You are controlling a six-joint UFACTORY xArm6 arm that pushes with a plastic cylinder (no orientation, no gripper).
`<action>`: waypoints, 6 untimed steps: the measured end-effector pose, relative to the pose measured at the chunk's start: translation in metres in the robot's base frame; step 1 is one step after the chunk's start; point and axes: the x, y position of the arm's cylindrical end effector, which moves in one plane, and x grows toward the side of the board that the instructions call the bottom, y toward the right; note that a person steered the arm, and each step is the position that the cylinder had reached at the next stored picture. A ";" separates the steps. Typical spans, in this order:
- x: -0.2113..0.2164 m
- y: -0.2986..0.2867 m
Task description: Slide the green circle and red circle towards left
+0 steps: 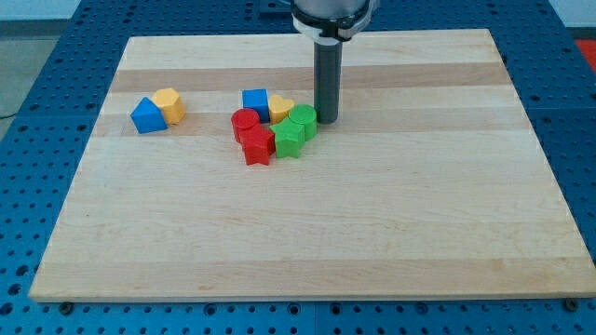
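The green circle (304,119) sits near the board's middle top, in a tight cluster. The red circle (244,123) is at the cluster's left side. My tip (326,118) stands just to the right of the green circle, touching or nearly touching it. Between the two circles lie a red star-like block (258,145), a green star-like block (289,140), a yellow block (279,109) and a blue block (255,101).
A blue triangle-like block (146,116) and a yellow block (169,105) sit together at the view's left. The wooden board (298,242) rests on a blue perforated table (28,140). The arm's body (331,14) hangs over the board's top edge.
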 end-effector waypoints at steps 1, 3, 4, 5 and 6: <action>0.016 -0.004; 0.024 -0.038; 0.024 -0.067; 0.024 -0.090; 0.024 -0.113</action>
